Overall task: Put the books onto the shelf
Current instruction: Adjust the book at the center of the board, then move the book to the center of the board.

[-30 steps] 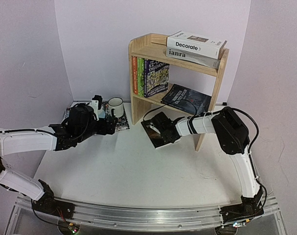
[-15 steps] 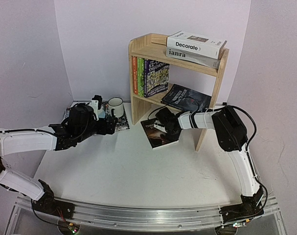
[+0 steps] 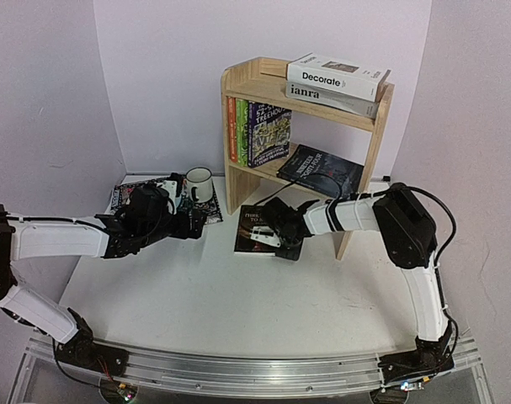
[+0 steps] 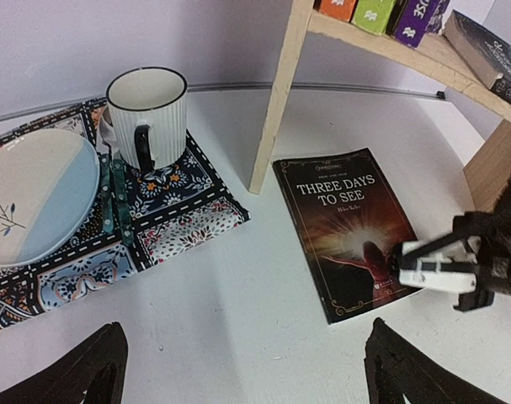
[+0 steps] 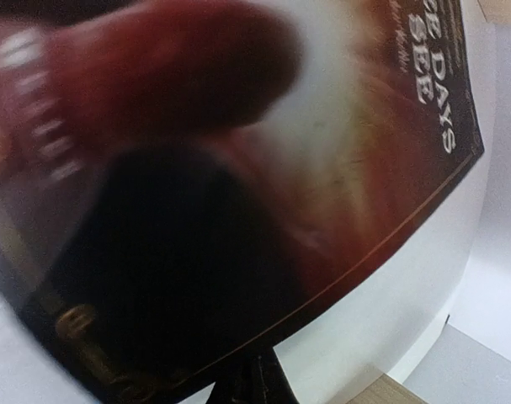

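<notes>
Left gripper (image 4: 242,370): jaws spread wide above the table, near the placemat (image 4: 192,215).
Right gripper (image 3: 272,238): pinched on Three Days to See (image 4: 348,227), down by the shelf (image 3: 238,84).

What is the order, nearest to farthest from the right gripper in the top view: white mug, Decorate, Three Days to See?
From the right gripper:
1. Three Days to See, right at it, on the table.
2. mug, to the left, on the placemat.
3. Decorate, atop the shelf.
</notes>
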Robot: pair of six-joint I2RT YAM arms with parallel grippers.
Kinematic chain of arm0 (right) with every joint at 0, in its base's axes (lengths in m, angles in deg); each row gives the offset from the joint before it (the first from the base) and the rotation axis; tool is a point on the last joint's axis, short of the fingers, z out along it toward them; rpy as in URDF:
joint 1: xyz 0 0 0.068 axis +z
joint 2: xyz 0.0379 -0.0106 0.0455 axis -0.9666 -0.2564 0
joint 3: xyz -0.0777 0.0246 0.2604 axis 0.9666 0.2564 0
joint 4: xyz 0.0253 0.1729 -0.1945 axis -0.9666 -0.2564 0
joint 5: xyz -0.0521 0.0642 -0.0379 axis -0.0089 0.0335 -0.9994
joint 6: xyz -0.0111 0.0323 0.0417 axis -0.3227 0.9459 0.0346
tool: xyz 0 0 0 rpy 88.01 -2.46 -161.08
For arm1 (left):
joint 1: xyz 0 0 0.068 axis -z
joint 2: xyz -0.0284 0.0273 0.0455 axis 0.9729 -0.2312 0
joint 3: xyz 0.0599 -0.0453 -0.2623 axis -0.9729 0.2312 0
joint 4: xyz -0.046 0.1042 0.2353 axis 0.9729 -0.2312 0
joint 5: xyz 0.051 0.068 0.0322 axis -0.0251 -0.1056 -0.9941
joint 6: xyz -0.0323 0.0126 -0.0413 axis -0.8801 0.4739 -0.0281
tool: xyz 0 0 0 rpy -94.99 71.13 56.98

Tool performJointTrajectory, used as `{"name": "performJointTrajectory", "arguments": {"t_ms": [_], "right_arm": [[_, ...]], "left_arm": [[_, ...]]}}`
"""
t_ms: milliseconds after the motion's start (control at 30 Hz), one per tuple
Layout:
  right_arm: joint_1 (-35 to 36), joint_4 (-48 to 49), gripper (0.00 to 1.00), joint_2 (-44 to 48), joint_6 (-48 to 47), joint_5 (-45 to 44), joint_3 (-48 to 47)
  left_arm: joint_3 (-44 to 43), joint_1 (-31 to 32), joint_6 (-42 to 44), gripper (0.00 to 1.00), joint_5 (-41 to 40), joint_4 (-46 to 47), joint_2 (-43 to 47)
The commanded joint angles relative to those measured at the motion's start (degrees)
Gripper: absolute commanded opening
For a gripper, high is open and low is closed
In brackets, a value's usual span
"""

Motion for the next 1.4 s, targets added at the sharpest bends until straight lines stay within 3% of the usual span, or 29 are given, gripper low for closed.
{"name": "performJointTrajectory", "arguments": {"t_ms": [0, 167, 400, 500, 700, 867, 933, 1200, 1367], "right_arm": [[5.26, 2.39, 0.01, 8.52, 3.65, 6.66, 6.87], [5.74, 3.22, 0.02, 12.08, 11.2, 4.05, 8.28], [5.73, 0.61, 0.05, 17.33, 27.15, -1.56, 11.32], [5.78, 0.84, 0.07, 21.12, 36.64, -2.22, 14.72], [7.99, 7.68, 0.18, 25.03, 46.09, -0.22, 22.02], [8.0, 12.73, 0.18, 24.69, 55.85, 1.36, 23.64], [7.99, 15.0, 0.19, 24.6, 60.26, 2.97, 24.42], [8.02, 25.61, 0.42, 22.81, 73.6, 3.53, 27.51], [7.97, 30.31, 0.43, 20.23, 81.51, 3.38, 27.94]], "left_arm": [[-2.76, -2.5, -3.73, 1.0, 5.34, 2.93, -3.17], [-6.55, -6.14, -9.73, 0.97, 14.26, 2.85, -9.59], [-12.98, -6.16, -14.32, 0.93, 22.2, 2.92, -19.89], [-14.86, -6.2, -14.39, 0.88, 23.0, 2.95, -22.64], [-18.36, -6.17, -14.51, 0.76, 25.75, 3.06, -27.64], [-21.42, -6.2, -14.3, 0.64, 29.29, 2.83, -31.7], [-21.77, -6.19, -14.23, 0.63, 29.57, 2.7, -32.12], [-23.5, -6.2, -13.97, 0.65, 31.07, 1.36, -34.07], [-24.27, -6.18, -13.72, 0.64, 31.27, 1.2, -34.91]]}}
